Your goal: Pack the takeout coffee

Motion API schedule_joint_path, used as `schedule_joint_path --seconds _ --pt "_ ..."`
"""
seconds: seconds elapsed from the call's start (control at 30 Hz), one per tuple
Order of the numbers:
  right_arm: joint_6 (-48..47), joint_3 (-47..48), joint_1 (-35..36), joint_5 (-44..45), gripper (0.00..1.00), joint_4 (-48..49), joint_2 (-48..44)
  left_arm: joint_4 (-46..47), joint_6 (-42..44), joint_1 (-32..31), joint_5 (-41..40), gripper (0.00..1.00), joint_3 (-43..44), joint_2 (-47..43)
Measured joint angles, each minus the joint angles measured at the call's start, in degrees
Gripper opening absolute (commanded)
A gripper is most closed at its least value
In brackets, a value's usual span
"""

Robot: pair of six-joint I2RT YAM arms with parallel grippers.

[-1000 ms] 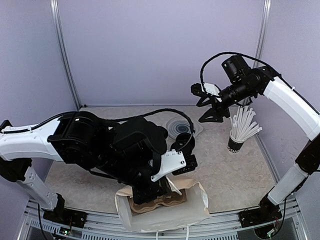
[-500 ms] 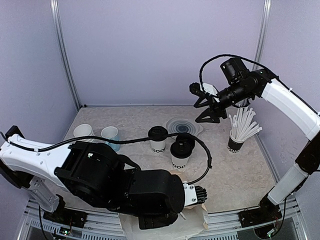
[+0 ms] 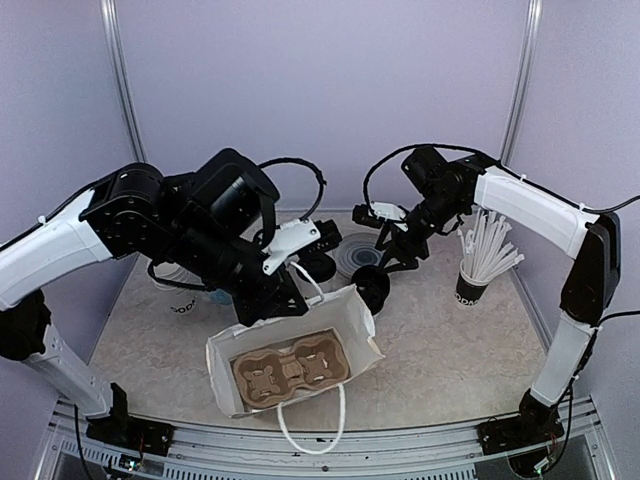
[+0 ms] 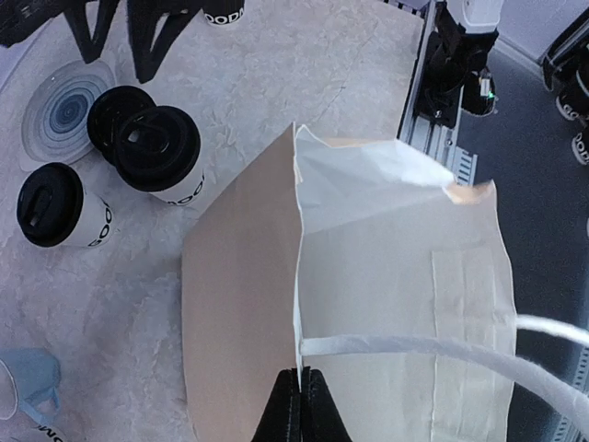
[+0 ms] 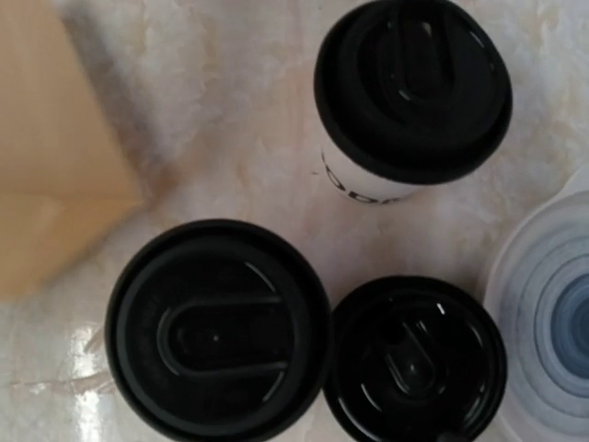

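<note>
On the near left, the left gripper (image 4: 299, 405) is pinched tight on the rim of the white paper bag (image 4: 396, 276), whose mouth stands open. Just off the bag's far right corner the takeout coffee (image 5: 218, 327) stands upright on the table, close beside another lidded cup (image 5: 414, 364), with a third cup (image 5: 414, 83) a little apart. The right gripper (image 3: 393, 262) hangs over this cluster with its fingers spread and empty, so the right arm is plainly the nearer, and the cup lies below it with its long axis vertical.
</note>
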Motion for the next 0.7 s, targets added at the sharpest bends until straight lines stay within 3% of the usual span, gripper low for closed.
schedule_joint_path --seconds 0.13,0.37,0.4,0.47,0.5,0.53,0.7 --pt "0.24 0.63 0.02 0.42 0.68 -0.07 0.02 -0.07 1.25 8.11 9.31 0.01 -1.03 -4.13" --pt "0.44 0.76 0.02 -0.70 0.73 0.26 -0.02 1.55 4.09 19.67 21.03 0.11 -5.11 -8.55" --pt "0.44 0.76 0.04 -0.98 0.77 0.24 0.00 1.75 4.59 20.70 21.94 0.18 -5.64 -8.59" --pt "0.50 0.79 0.09 -1.27 0.98 0.22 0.09 2.12 5.99 22.93 23.21 0.32 -6.93 -8.20" --pt "0.61 0.87 0.15 -1.36 0.99 0.17 0.15 2.23 6.40 23.54 23.10 0.40 -7.32 -7.85" --pt "0.35 1.14 0.20 -1.25 0.99 0.35 0.37 2.14 6.25 23.98 22.49 0.58 -7.43 -7.15" --pt "1.22 1.44 0.55 -1.14 1.00 1.62 0.50 3.04 6.88 24.11 18.62 0.75 -7.04 -4.70"
